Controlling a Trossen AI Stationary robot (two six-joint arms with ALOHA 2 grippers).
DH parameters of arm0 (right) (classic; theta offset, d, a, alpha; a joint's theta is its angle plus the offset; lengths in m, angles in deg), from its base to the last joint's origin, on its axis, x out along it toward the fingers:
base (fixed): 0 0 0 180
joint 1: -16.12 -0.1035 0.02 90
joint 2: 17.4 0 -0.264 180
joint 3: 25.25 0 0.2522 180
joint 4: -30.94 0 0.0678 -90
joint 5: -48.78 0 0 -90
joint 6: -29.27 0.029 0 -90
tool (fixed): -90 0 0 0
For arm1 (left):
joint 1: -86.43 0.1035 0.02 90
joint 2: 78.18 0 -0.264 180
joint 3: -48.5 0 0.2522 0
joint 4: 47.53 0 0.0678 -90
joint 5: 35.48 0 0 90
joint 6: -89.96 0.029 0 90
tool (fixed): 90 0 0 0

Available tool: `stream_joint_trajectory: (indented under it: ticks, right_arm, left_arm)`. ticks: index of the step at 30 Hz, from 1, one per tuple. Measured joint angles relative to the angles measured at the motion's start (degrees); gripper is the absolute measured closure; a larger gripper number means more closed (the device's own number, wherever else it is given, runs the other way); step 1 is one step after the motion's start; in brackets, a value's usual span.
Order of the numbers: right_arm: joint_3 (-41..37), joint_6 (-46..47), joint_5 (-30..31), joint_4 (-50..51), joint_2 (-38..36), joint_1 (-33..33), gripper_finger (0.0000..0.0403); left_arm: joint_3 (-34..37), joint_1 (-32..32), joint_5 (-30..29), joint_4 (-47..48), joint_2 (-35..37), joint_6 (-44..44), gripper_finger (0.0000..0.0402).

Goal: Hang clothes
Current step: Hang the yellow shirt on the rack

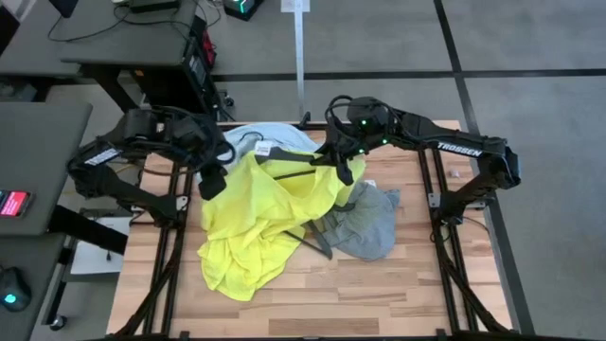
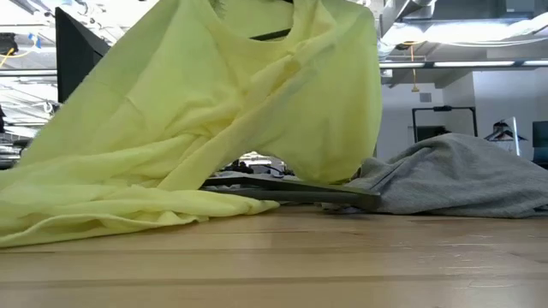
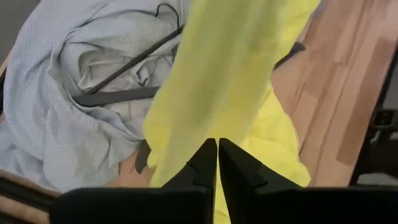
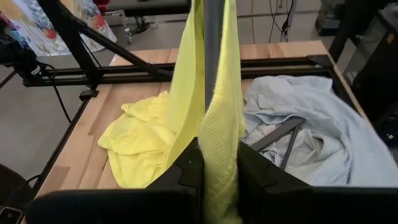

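The neon-yellow T-shirt (image 1: 256,218) is lifted at its far part by my right gripper, and its lower part lies bunched on the table (image 2: 103,214). A dark hanger (image 1: 294,175) is inside its upper part. My left gripper (image 1: 216,180) is shut at the shirt's left side. My right gripper (image 1: 339,159) is shut on the shirt and hanger at its right. The pale blue shirt (image 1: 260,137) lies crumpled at the far edge with a hanger (image 3: 118,93) on top of it. The grey T-shirt (image 1: 369,223) lies on the table to the right. My left gripper's two fingers are at the yellow T-shirt's cloth (image 3: 199,134), at the shirt's left side; whether they have an edge or a fold of it between them, or none, I cannot tell. The cloth runs up and away from the fingers, and more of it hangs below them. My right gripper pinches yellow cloth (image 4: 221,143) wrapped over the grey hanger's arm (image 4: 212,56), with the cloth between both fingers. The fingers lie along the arm. The shirt hangs from this hold in folds, raised off the table, and its lower end rests on the wood.
A third dark hanger (image 2: 291,192) lies flat on the table, partly under the yellow shirt and next to the grey T-shirt (image 2: 462,171). Black frame rails run along the table's left and right sides (image 1: 445,218). Bare wood shows at the near edge (image 1: 379,303).
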Motion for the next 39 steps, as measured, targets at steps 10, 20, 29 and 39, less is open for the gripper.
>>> stream_joint_trajectory:
  ticks: [10, 20, 29, 39]
  right_arm:
    - [0.0, 0.0, 0.0, -1.1, -0.1, 0.0, 0.0367]
    - [0.0, 0.9, 0.0, -1.3, -0.1, 0.0, 0.0367]
    - [0.0, 1.5, 0.0, -1.2, -0.1, -0.5, 0.0367]
    - [-0.1, 1.5, 0.0, -1.2, -0.1, -0.5, 0.0367]
  left_arm:
    - [9.9, -0.9, -7.0, -8.4, 8.9, -7.1, 0.0402]
    - [11.6, 0.2, -3.9, -15.7, 8.1, -1.0, 0.0366]
    - [12.7, 1.8, -2.9, -17.6, 7.3, 3.8, 0.0292]
    - [13.2, 1.8, 1.8, -19.3, 4.8, 6.9, 0.0299]
